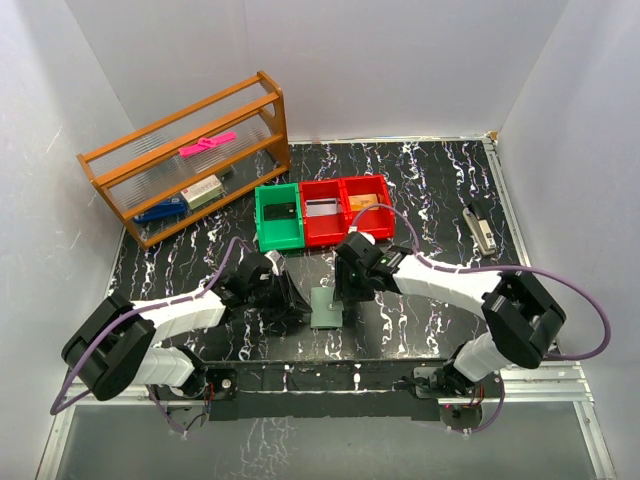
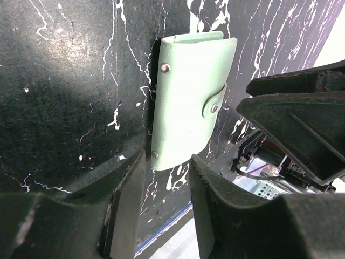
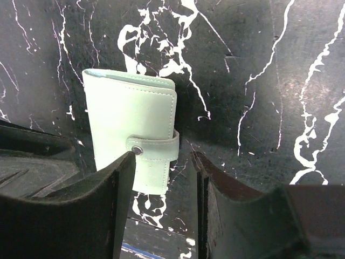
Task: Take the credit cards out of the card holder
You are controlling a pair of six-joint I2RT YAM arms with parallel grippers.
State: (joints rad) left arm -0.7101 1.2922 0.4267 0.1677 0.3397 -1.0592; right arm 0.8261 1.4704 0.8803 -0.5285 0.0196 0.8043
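The card holder (image 1: 327, 308) lies flat and closed on the black marbled table, pale mint green, with its strap snapped shut across one edge. The credit cards are hidden inside it. My left gripper (image 1: 290, 305) is just left of it and open; in the left wrist view the card holder (image 2: 188, 102) lies just beyond my left gripper (image 2: 167, 162), with nothing between the fingers. My right gripper (image 1: 345, 290) hovers over its far right side, open. In the right wrist view the card holder (image 3: 132, 129) shows its strap next to the left fingertip of my right gripper (image 3: 164, 156).
A green bin (image 1: 278, 218) and two red bins (image 1: 322, 212) stand in a row behind the card holder. A wooden rack (image 1: 190, 160) with small items is at the back left. A grey stapler-like object (image 1: 481, 226) lies at the right. The table's front edge is close in front of both grippers.
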